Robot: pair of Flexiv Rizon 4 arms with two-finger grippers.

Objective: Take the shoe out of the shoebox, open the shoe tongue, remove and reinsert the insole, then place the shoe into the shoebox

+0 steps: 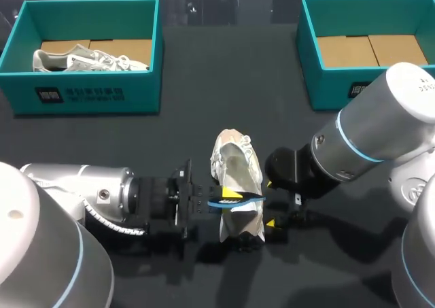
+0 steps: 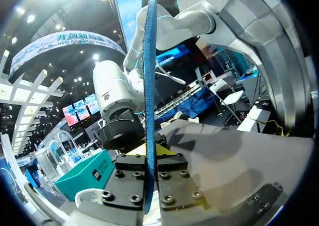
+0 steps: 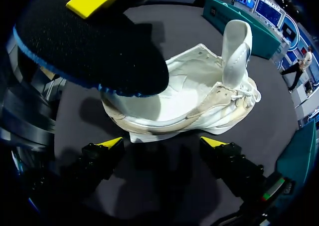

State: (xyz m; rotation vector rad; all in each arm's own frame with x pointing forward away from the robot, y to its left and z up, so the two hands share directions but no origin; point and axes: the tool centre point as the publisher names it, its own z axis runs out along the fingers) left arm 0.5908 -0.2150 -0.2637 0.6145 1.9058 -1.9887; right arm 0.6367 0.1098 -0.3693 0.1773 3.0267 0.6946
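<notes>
Table (image 1: 204, 90): two teal shoeboxes are set at the far side, well beyond both sets of fingers. The left shoebox (image 1: 88, 94) has another shoe (image 1: 88, 60) in it. The right shoebox (image 1: 326, 83) shows only its cardboard floor.

The shoe (image 1: 234, 165) is out of the box and lies on the table between the two grippers. Its tongue (image 3: 235, 51) is pulled up and the opening is exposed.

The insole (image 1: 238, 200) is out of the shoe. It is clamped edge-on between the closed fingers of the left gripper (image 1: 228, 198) and sticks out ahead of them over the heel opening.

The right gripper (image 1: 272, 203) is spread wide and nothing is gripped. The shoe's side lies just ahead of its tips; contact is not seen.

Step judged: the insole stage, with removal done and reinsertion pending.

Next move, as judged:
- The insole's free end is to be tipped down into the opening and slid toward the toe.
- The shoe likely needs to be braced by the right fingers, or it gets pushed along the table.
- The tongue must be kept clear.
</notes>
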